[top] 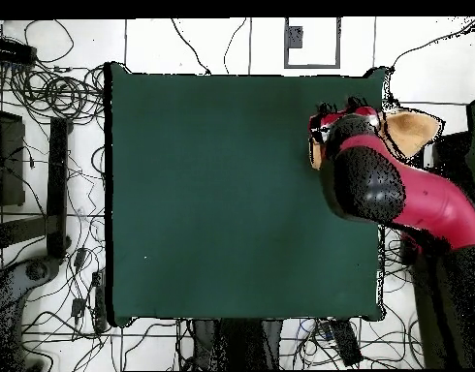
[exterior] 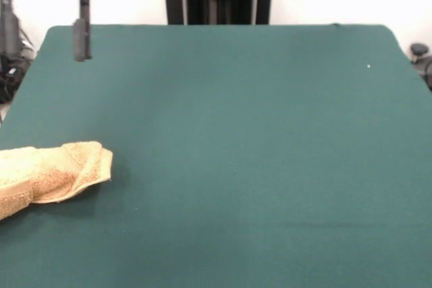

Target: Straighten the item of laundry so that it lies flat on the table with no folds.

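Towel work first, starting at my gripper (exterior: 82, 40): it hangs up high over the far left corner of the table (exterior: 243, 139) in the front view. I see two dark fingers (exterior: 82, 38) pointing down under the red and black part. They are in the air and touch nothing. My gripper is spread wide open. From above, my red and black arm (top: 396, 184) reaches over the right edge of the green table. The towel (exterior: 47, 175) lies at the left edge in the front view, well apart from my gripper and closer to the camera. It is bunched up and folded over itself, and part of it runs off the side of the picture. From above, a tan bit of it (top: 412, 129) peeks out beside my arm.
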Controlling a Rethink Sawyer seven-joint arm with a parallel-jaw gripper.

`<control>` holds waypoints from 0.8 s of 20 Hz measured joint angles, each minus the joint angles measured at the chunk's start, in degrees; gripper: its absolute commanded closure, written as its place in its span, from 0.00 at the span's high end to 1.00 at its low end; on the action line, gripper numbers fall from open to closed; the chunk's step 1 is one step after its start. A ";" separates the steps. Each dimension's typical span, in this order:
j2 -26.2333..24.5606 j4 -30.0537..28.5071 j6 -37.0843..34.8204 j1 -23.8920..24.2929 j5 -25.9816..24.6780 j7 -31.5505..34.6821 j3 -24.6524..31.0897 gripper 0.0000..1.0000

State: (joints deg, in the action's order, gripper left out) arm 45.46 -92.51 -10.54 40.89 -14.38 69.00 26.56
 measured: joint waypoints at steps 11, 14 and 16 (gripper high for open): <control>-1.01 -2.08 2.64 -2.46 1.13 1.04 -2.29 1.00; -2.07 -2.16 3.67 -2.46 1.14 1.04 -2.31 1.00; -3.06 -2.17 4.64 -2.59 1.15 1.04 -2.54 1.00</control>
State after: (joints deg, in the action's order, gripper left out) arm 42.39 -94.68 -5.90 38.30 -13.23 70.04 24.02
